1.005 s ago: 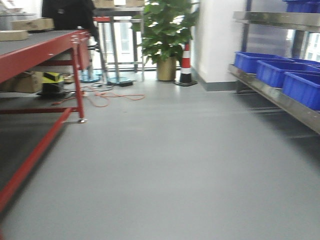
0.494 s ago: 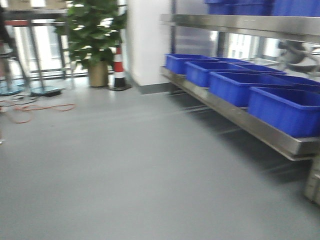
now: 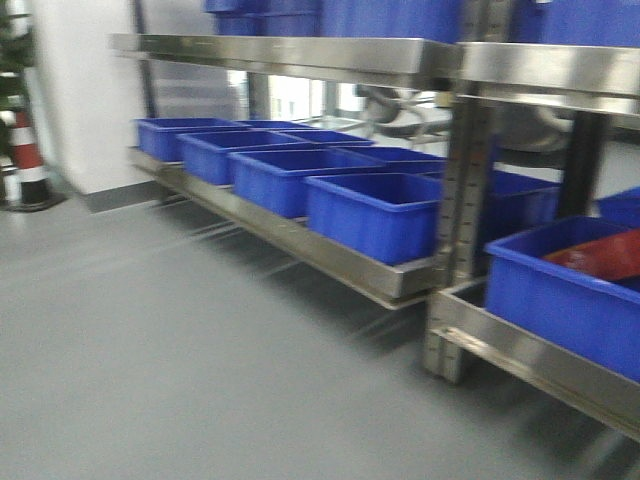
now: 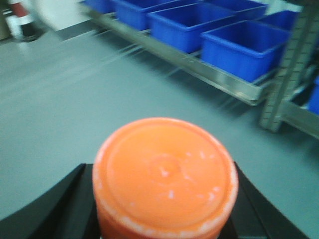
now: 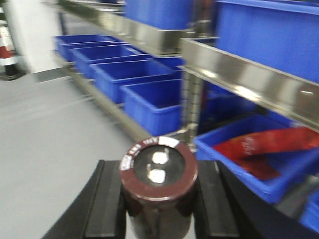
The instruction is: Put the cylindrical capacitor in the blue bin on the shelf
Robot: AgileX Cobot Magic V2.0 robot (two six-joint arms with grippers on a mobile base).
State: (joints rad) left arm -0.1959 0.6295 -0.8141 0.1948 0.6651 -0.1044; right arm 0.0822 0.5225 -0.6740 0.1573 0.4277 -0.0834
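Left gripper (image 4: 162,221) is clamped on the orange capacitor (image 4: 164,174), held above the floor for transport. Right gripper (image 5: 159,216) likewise squeezes a brown can (image 5: 158,169). The shelf (image 3: 300,55) and its bins (image 3: 372,212) sit ahead, too far for a drop

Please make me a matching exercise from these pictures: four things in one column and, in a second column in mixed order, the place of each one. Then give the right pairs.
Things
1. orange cylinder
2. dark brown cylinder
3. red packet
4. striped traffic cone

Places
A. lying in a blue bin on the shelf
B. held in the left gripper
C. standing on the floor, far left
D. held in the right gripper

Pairs: 1-B; 2-D; 3-A; 4-C
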